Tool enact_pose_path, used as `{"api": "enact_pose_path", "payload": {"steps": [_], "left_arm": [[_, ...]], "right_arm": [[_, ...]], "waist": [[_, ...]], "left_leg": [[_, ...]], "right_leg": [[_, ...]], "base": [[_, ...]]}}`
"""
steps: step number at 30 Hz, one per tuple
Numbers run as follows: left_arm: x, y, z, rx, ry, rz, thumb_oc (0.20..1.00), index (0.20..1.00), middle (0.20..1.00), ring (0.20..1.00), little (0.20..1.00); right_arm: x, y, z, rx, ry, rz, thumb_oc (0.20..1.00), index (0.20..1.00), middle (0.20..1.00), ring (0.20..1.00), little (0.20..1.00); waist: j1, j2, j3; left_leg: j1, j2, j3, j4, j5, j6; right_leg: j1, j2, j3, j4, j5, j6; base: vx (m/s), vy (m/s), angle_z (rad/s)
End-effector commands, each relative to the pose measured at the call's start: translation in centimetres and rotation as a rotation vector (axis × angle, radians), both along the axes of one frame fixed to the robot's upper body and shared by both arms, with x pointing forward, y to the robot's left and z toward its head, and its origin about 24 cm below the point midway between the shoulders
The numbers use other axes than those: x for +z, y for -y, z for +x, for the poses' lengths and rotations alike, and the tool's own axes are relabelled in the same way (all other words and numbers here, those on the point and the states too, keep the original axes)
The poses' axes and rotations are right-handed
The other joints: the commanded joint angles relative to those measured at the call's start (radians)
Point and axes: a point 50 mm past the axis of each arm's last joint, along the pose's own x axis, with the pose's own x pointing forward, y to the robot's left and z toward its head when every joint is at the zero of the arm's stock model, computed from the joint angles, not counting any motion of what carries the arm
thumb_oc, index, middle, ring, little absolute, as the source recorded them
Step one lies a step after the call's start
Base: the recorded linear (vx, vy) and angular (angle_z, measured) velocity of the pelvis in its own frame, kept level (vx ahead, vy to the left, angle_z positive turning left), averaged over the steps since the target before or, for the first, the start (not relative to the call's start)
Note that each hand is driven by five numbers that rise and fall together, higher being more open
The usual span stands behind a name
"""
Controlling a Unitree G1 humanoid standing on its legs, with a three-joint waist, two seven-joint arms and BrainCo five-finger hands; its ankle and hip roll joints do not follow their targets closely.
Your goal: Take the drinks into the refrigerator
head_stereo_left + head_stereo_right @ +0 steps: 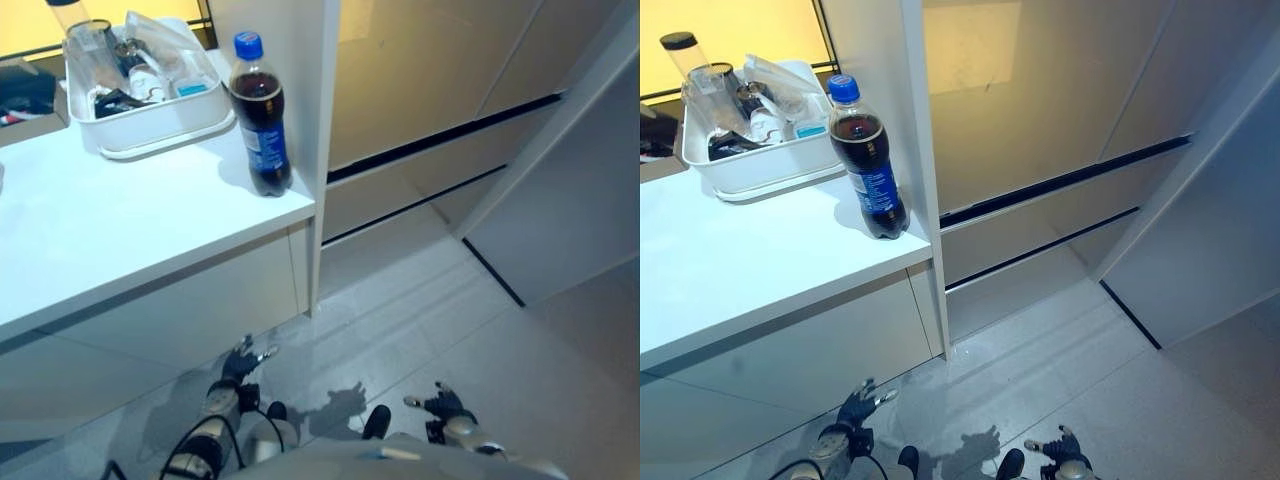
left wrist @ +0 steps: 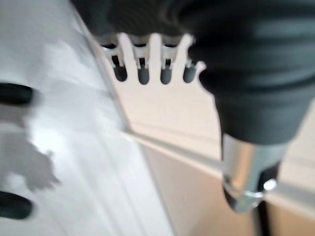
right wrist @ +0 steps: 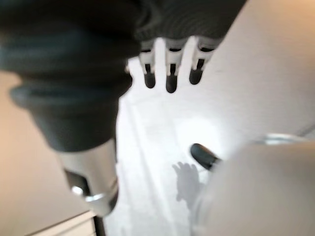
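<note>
A dark cola bottle with a blue cap and blue label stands upright at the right end of the white counter, close to the tall white panel. The beige refrigerator front, with dark gaps between its doors and drawers, is to the right of that panel and is closed. My left hand hangs low over the floor below the counter, fingers straight, holding nothing. My right hand hangs low at the lower right, fingers relaxed and empty. Both are far below the bottle.
A white tray with a clear jar, plastic bags and small items sits at the back of the counter behind the bottle. A white door or panel angles in at the right. Grey tiled floor lies before the refrigerator.
</note>
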Motion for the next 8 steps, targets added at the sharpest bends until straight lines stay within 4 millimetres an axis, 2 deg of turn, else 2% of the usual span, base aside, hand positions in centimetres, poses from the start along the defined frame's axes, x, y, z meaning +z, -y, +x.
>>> {"api": "enact_pose_path", "payload": {"steps": [1,8], "left_arm": [[-0.3,1.8,0.7,-0.085,-0.044,0.02,1.0,1.0,1.0,1.0,1.0],[-1.5,1.7,-2.1,-0.082,-0.169,0.024,1.0,1.0,1.0,1.0,1.0]], "right_arm": [[0.2,-0.5,1.3,0.005,0.017,0.012,1.0,1.0,1.0,1.0,1.0],[0.2,-1.5,1.6,0.05,0.028,0.026,1.0,1.0,1.0,1.0,1.0]], "waist": [[0.003,0.007,-0.014],[-0.002,0.009,-0.035]], "left_leg": [[-0.012,-0.082,0.018,0.0,-0.05,0.049],[-0.005,-0.082,0.025,0.0,-0.055,0.048]], "right_leg": [[0.061,-0.014,-0.01,0.091,-0.087,0.041],[0.071,-0.005,0.003,0.083,-0.09,0.038]], "base": [[0.0,0.0,0.0],[0.04,0.004,-0.05]]}}
